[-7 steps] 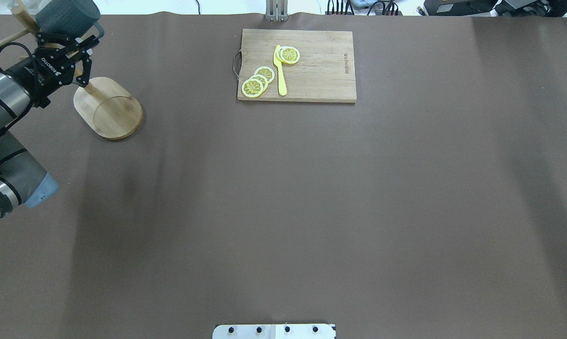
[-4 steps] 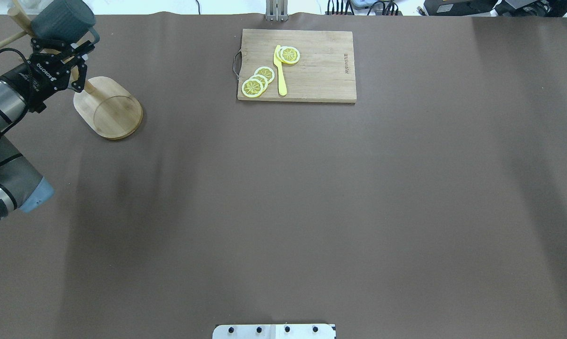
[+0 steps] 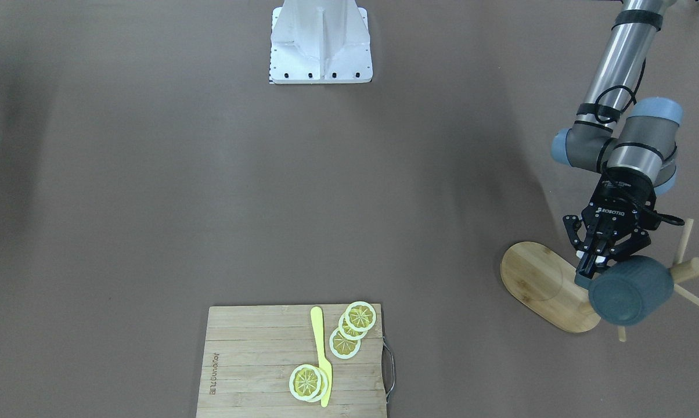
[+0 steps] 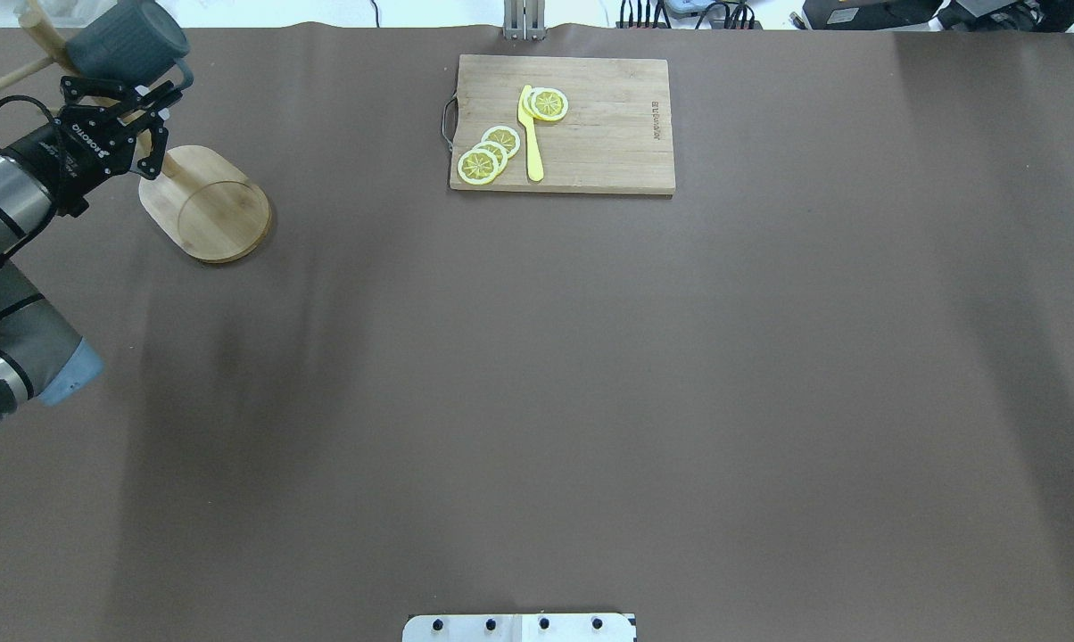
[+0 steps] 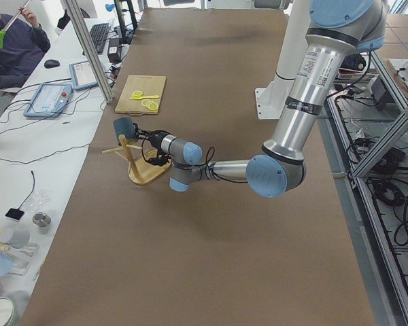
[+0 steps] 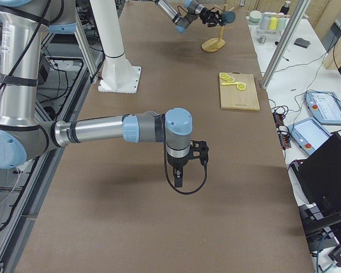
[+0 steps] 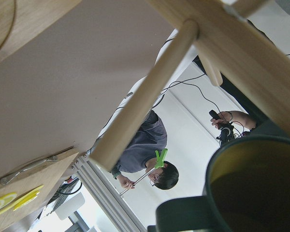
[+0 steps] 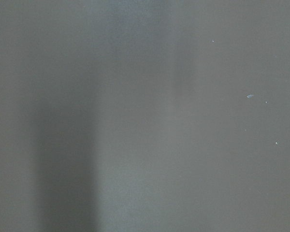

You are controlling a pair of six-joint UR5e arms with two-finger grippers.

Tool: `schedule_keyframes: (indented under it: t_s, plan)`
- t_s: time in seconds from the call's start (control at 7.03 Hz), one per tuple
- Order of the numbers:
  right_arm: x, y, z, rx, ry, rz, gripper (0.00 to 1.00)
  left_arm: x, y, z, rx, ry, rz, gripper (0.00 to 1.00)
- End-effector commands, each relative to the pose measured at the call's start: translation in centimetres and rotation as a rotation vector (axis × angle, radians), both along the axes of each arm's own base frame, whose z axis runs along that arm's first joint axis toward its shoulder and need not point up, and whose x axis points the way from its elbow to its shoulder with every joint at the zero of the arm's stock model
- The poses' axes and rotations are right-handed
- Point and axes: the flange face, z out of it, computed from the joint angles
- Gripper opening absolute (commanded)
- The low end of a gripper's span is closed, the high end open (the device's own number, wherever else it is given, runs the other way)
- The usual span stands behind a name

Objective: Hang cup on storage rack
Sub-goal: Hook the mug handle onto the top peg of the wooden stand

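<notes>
the cup (image 3: 631, 290) hangs on its side in the air beside the top of the rack (image 3: 535, 278), which stands near the tabletop's (image 4: 537, 401) far left corner. the left hand (image 3: 590, 266) has its fingers drawn narrow on the handle (image 7: 183, 212), the cup's mouth turned toward it. no peg passes through the loop as far as the wrist view shows, so i judge the hanging step is under way: a free peg (image 7: 145, 92) slants just above the rim. the next move calls for lining the loop with that peg's tip, sliding it on, then letting go. the cup is ribbed, matte blue-grey, olive-yellow inside; the rack is smooth bamboo, with a flat oval base, round post and thin dowels. the right hand (image 6: 179, 177) hangs over the tabletop toward its right end; whether it is wide or narrow i cannot tell.
</notes>
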Motion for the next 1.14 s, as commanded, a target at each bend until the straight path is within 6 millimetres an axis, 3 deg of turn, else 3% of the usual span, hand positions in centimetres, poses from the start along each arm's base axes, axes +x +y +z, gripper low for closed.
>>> schedule_keyframes:
  t_s: [0.0,1.0]
  plan:
    - [0.0,-0.1,0.0,-0.001,0.000,0.001,1.00,0.1,0.0,-0.1,0.003,-0.002,0.002,0.99]
    - [-0.1,-0.1,0.0,-0.002,-0.001,0.001,1.00,-0.3,1.1,-0.8,0.112,-0.048,-0.020,0.99]
